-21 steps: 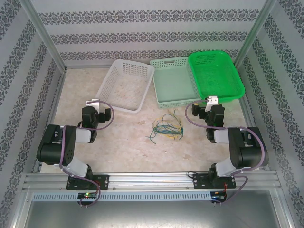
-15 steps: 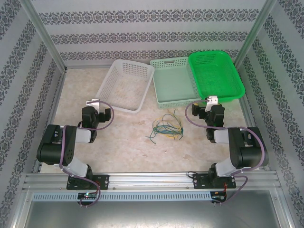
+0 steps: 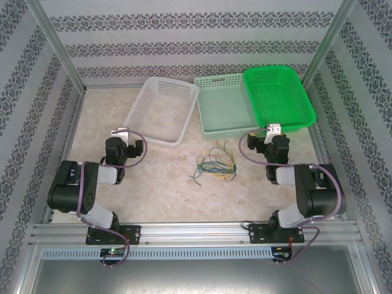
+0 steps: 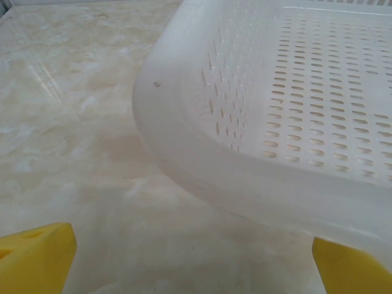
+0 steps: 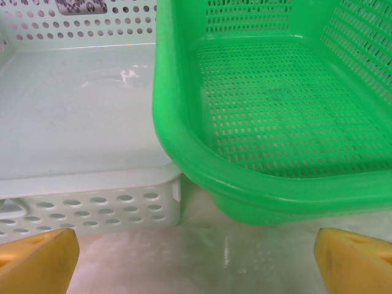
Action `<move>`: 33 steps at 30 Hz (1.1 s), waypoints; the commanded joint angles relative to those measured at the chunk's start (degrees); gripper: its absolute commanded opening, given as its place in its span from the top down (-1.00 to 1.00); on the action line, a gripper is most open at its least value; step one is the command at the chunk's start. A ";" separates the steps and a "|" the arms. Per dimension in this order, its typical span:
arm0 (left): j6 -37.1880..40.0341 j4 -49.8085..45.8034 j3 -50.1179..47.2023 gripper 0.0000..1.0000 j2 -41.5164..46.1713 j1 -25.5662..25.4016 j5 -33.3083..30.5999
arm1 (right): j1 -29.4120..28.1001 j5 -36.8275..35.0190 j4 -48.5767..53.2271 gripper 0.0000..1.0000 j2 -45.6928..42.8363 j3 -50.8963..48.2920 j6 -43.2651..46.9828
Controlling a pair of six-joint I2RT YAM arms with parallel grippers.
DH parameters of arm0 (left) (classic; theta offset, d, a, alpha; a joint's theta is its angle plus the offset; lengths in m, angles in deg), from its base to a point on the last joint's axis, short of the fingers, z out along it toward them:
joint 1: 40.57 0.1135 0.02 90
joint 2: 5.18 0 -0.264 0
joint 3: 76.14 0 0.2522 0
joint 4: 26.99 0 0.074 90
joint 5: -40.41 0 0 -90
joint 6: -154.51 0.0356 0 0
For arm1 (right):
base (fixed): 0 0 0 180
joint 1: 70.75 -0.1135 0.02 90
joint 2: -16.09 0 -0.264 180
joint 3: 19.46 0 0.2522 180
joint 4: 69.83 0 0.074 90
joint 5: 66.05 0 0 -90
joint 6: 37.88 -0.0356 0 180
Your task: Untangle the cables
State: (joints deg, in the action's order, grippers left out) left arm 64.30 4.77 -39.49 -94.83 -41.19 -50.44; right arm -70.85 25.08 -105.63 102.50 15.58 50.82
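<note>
The cables (image 3: 214, 164), thin yellow, blue and dark green wires, lie in a loose tangle on the marble table between the two arms. My left gripper (image 3: 120, 132) sits left of them, near the white basket's front corner. Its yellow fingertips (image 4: 37, 257) stand wide apart with bare table between them. My right gripper (image 3: 272, 129) sits right of the tangle, facing the seam between the pale green and bright green baskets. Its yellow fingertips (image 5: 37, 260) are also wide apart and hold nothing. Neither gripper touches the cables.
Three baskets line the back of the table: a white one (image 3: 160, 111) (image 4: 202, 159), a pale green one (image 3: 223, 104) (image 5: 86, 184) and a bright green one (image 3: 278, 97) (image 5: 257, 184). Patterned walls and metal posts enclose the table (image 3: 165, 184).
</note>
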 commanded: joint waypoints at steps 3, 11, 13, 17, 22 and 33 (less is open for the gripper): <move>-0.24 2.20 0.77 -0.99 0.20 0.36 0.17 | 0.62 1.72 -1.39 -0.96 0.16 1.04 -0.75; -5.25 -23.43 8.71 -0.99 10.78 0.27 -6.58 | 0.54 1.78 20.47 -0.77 -7.17 8.64 -2.32; -7.49 -27.33 8.17 -1.00 15.37 0.10 -5.64 | 0.52 3.95 28.76 -0.72 -9.81 11.74 -4.28; -14.52 -40.82 9.23 -1.00 23.50 0.01 -8.82 | -0.53 5.04 39.96 -0.64 -13.49 15.48 -8.51; -18.59 -53.18 12.82 -0.99 29.71 -0.41 -11.20 | -2.18 4.62 52.72 -0.61 -12.27 23.82 -11.23; -3.48 -61.73 41.99 -0.99 8.96 -12.12 8.90 | -0.97 -1.61 78.94 -0.57 14.44 61.61 -6.18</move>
State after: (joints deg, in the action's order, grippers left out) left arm 53.68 -49.92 -3.07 -81.24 -48.43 -48.32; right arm -72.71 25.58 -37.37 111.90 71.44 43.32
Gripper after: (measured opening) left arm 0.997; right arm 0.786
